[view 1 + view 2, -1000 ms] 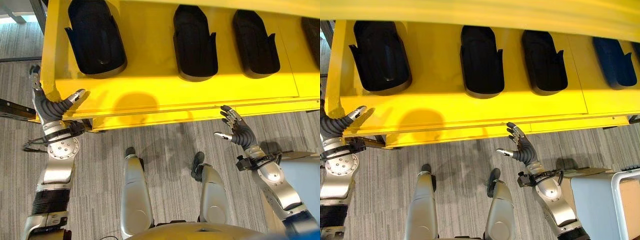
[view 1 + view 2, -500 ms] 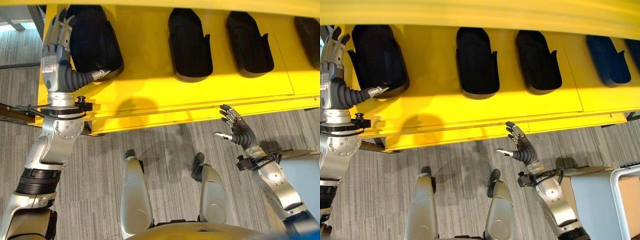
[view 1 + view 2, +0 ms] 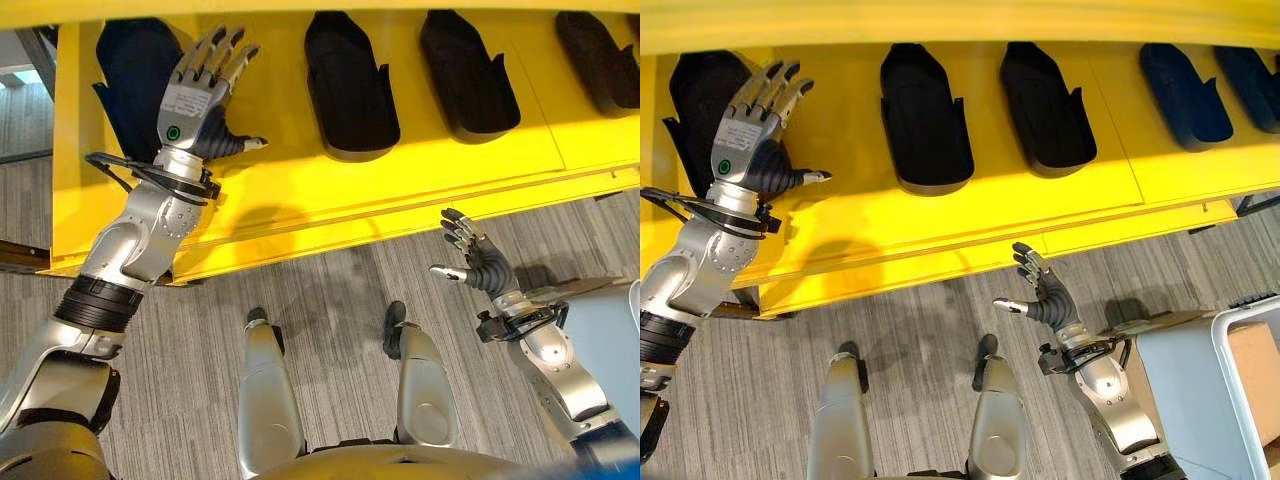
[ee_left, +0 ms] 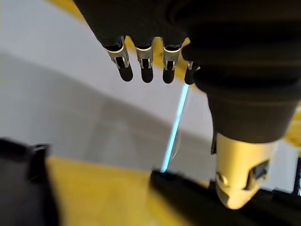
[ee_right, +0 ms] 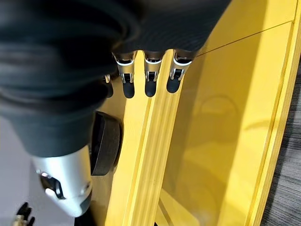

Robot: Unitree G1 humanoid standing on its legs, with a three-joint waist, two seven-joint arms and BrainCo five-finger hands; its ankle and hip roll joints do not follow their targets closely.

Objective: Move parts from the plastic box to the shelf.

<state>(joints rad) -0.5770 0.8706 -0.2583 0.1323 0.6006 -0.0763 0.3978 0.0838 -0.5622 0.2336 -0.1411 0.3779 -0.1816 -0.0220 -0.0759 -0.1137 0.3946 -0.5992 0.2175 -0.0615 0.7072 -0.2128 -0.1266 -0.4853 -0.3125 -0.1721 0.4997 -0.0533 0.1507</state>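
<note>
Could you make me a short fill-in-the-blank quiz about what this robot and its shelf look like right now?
1. The shelf is painted ____.
2. The left robot hand is raised over the leftmost black part with its fingers ____.
3. The right robot hand hovers over the ____, short of the shelf's front edge.
4. Neither hand is holding a ____.

Missing words: yellow; straight; floor; part
</note>
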